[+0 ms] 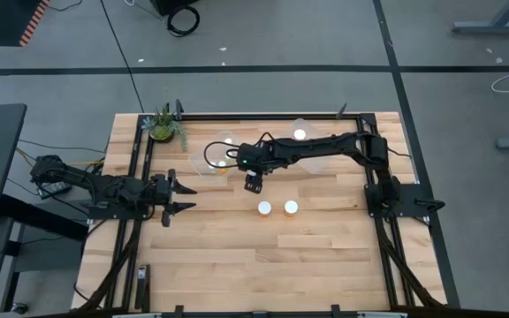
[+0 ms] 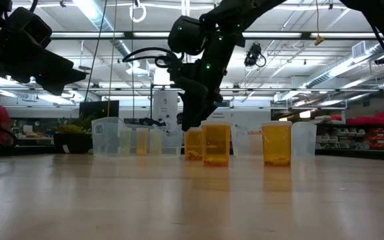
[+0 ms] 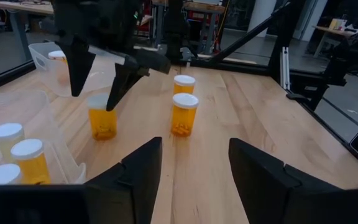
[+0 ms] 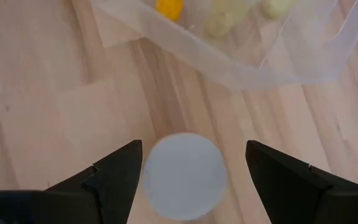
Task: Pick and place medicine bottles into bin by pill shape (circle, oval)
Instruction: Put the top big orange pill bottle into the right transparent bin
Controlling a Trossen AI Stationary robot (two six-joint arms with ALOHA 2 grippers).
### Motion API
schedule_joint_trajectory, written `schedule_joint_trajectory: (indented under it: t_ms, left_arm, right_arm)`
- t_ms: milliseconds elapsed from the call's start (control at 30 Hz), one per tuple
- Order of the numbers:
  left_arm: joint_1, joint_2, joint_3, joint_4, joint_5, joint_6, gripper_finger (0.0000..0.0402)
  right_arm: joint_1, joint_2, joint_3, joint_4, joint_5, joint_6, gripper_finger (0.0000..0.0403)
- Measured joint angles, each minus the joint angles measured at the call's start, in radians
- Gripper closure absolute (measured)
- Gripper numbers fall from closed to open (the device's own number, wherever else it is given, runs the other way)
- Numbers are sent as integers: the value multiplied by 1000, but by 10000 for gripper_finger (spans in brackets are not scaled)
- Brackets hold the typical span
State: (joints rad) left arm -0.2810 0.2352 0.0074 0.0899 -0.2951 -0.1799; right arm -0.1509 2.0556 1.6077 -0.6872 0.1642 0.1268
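My right gripper (image 1: 254, 184) is open at the table's middle, pointing down. Its fingers stand on either side of the white cap of an orange bottle (image 4: 184, 174), which stands upright on the table (image 3: 102, 121). Two more orange bottles with white caps (image 1: 264, 208) (image 1: 291, 208) stand upright nearer the table's front; they also show in the left wrist view (image 3: 184, 115) (image 3: 183, 84). My left gripper (image 1: 186, 196) is open and empty at the table's left, pointing toward the bottles.
A clear bin (image 1: 212, 157) holding several bottles (image 3: 28, 157) sits just beyond the right gripper. A second clear bin (image 1: 300, 132) with one bottle sits at the far edge. A small potted plant (image 1: 163, 126) stands at the far left corner. Bare wood lies along the table's front.
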Motion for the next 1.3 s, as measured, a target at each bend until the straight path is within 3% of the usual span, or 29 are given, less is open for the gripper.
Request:
schedule_joint_trajectory:
  t_ms: [700,1300]
  left_arm:
    - [0,0,0,-1,0,-1,211]
    - [0,0,0,-1,0,-12,210]
  right_arm:
    - [-4,0,-2,-51,-9,23,111]
    - [-19,-2,-85,43,-28,19,175]
